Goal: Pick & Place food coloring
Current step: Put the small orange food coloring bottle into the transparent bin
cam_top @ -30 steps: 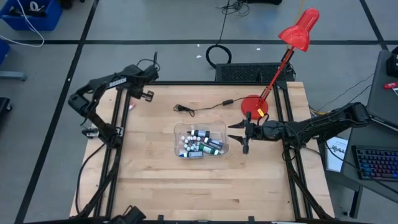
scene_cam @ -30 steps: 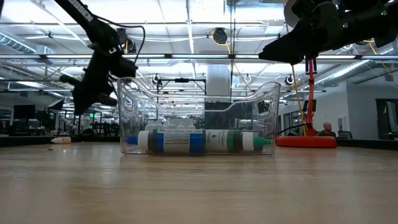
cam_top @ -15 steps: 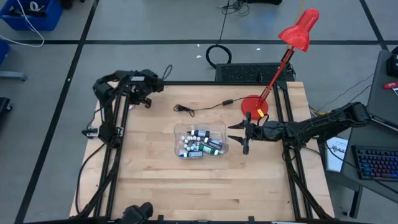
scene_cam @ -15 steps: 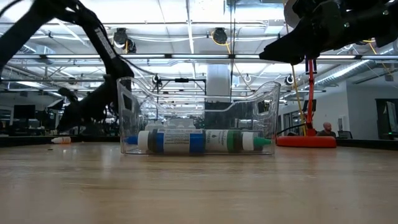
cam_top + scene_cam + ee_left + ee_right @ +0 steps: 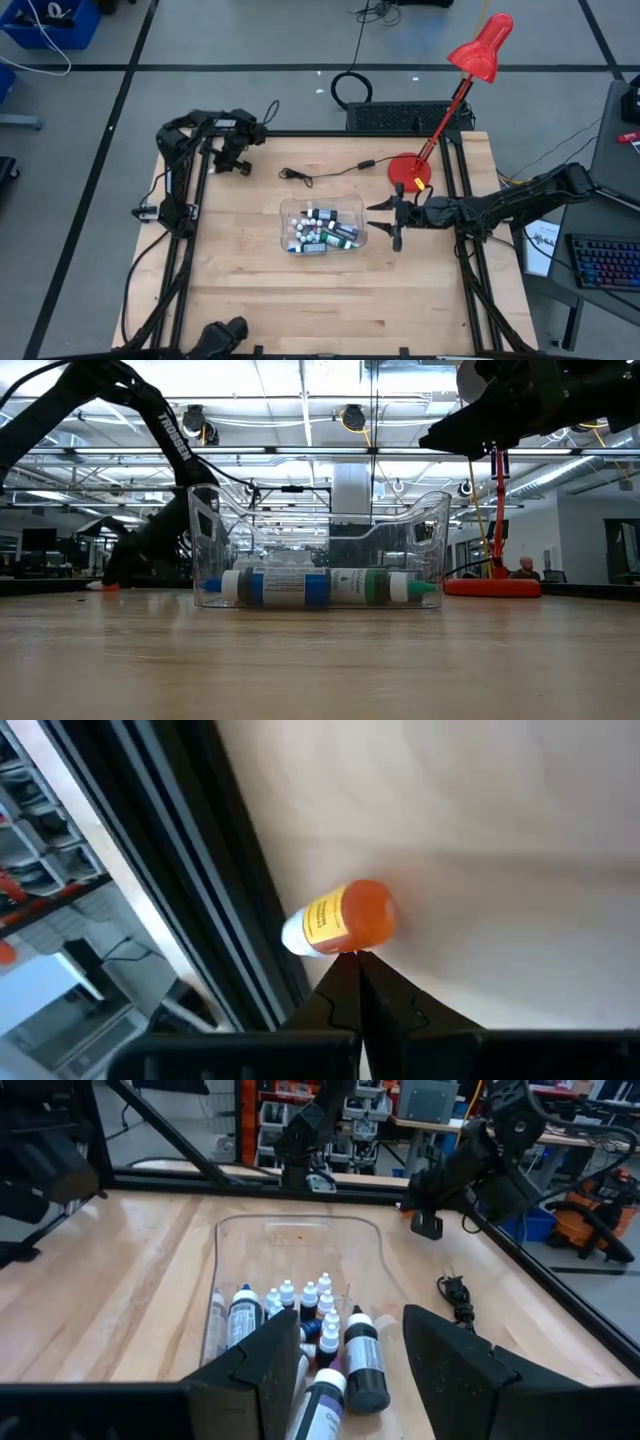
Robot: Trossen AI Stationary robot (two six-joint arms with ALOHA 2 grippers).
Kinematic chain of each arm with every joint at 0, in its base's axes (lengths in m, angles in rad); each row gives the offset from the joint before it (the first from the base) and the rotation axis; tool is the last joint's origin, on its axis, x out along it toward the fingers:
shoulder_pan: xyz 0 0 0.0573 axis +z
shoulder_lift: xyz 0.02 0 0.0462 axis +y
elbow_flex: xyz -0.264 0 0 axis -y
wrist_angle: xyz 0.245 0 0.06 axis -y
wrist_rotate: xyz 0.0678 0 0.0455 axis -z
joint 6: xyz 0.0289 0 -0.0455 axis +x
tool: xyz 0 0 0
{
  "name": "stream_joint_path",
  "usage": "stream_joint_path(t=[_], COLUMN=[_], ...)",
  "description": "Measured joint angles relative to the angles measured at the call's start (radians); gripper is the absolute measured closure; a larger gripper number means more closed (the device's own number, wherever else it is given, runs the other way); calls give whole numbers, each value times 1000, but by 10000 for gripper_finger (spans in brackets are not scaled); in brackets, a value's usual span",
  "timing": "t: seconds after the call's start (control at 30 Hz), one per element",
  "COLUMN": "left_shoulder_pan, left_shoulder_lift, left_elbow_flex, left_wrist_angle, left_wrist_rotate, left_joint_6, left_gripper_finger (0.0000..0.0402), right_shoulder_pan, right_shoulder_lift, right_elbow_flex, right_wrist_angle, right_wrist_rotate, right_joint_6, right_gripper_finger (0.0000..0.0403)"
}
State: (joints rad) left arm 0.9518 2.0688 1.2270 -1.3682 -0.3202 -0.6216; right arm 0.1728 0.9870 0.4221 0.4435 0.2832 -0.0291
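Left pincer (image 5: 358, 963) closed, low; right pincer (image 5: 348, 1342) parted, hovering.

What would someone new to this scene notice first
The clear tub at the middle of the wooden table, packed with small white-capped food coloring bottles, draws the eye first. Next, the red desk lamp rises from the table's far right corner. A lone orange bottle lies by the far left edge, the shut left tool right at it, while the open right tool hovers beside the tub.
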Motion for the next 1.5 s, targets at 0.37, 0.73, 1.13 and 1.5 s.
stream_joint_path(t=[0.37, 0.73, 1.13, 1.5], left_shoulder_pan=[10, 48, 69, 48], left_shoulder_lift=[-29, -254, -253, -214], left_elbow_flex=[8, 8, -79, -77], left_wrist_angle=[87, 147, 267, 270], left_wrist_rotate=[96, 12, 31, -44], left_joint_6=[170, 170, 168, 121], left_gripper_finger=[401, 371, 154, 158], right_shoulder_pan=[0, -1, -1, -1], right_shoulder_lift=[0, 0, 0, 0], right_elbow_flex=[0, 0, 0, 0], right_wrist_angle=[-7, -7, -7, -6], right_wrist_rotate=[-1, 1, 2, 2], right_joint_6=[-9, -32, -35, -35], right_gripper_finger=[232, 232, 232, 232])
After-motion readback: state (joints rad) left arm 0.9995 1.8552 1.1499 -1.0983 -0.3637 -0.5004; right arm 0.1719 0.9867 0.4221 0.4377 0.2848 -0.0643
